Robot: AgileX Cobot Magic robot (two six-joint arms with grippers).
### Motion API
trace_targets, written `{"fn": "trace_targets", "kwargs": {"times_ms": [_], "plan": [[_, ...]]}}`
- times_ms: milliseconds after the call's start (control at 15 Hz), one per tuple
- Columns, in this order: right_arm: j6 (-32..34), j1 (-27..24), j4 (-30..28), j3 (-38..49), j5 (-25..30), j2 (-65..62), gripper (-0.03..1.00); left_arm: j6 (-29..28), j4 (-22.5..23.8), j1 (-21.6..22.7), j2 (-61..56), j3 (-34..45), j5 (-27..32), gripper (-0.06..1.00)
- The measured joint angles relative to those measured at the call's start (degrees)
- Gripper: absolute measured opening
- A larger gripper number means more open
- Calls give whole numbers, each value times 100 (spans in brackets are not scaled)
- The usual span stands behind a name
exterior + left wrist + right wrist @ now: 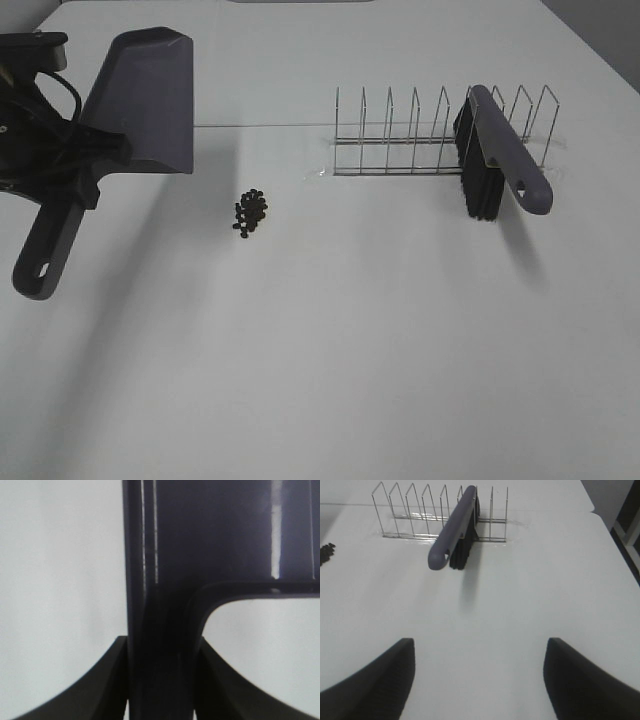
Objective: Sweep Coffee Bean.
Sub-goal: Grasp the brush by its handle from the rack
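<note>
The coffee bean pile [250, 211] lies as a small dark cluster on the white table [330, 340], left of centre; it also shows at the edge of the right wrist view as coffee beans [326, 553]. My left gripper [95, 165] is shut on the grey-purple dustpan [140, 100] where the handle meets the pan, holding it tilted above the table, left of the beans. Close up, the left gripper [162, 647] clamps the dustpan handle [160, 580] from both sides. My right gripper [480, 680] is open and empty, well short of the brush [452, 530].
A wire rack [400, 135] stands at the back right with the purple-handled, black-bristled brush [505, 150] leaning in its slots, handle end toward the front. The table's right edge [615, 535] runs close by the rack.
</note>
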Motion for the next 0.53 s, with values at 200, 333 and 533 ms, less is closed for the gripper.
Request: {"fn": "trace_targets", "kwargs": {"times_ms": [200, 333, 533], "plan": [[-6, 0, 447, -298, -865, 1507, 64, 69, 23, 0, 0, 0, 0, 36], [-212, 0, 550, -1060, -1117, 3060, 58, 109, 17, 0, 0, 0, -6, 36], [-814, 0, 871, -2578, -1112, 5099, 49, 126, 17, 0, 0, 0, -92, 36]]}}
